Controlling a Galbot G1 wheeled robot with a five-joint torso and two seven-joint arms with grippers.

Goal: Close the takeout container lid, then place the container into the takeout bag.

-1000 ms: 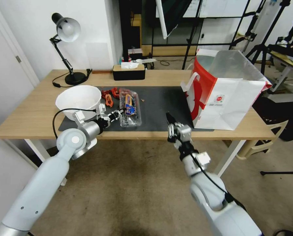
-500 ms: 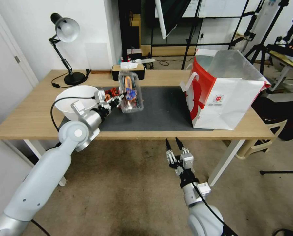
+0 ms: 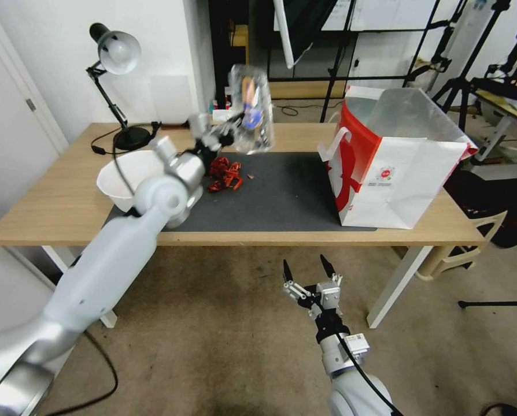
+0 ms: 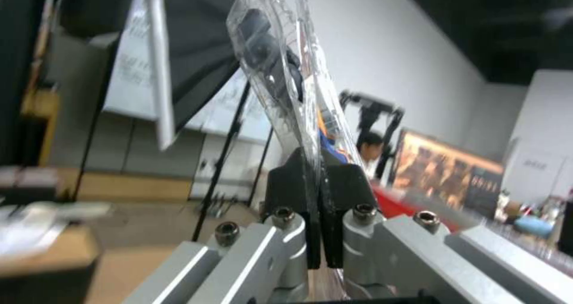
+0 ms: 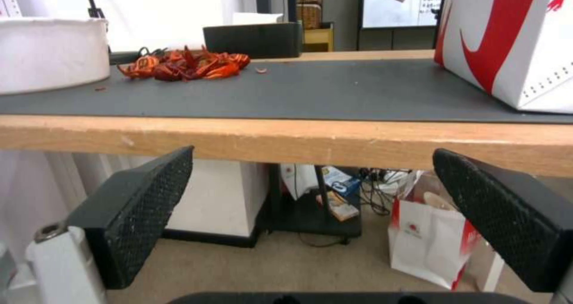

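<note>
Head view first: my right gripper has dropped below the tabletop edge, fingers spread wide, out of the way. Further out, my left gripper has the takeout container pinched by its rim and up off the mat now, lid shut, swinging towards the takeout bag.

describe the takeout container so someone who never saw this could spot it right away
Start at the wooden table with the dark mat. Above its far side, the left hand pinches the takeout container in the air. It is a small clear clamshell with a colourful label, unlike the white bowl or the red-and-white takeout bag.
</note>
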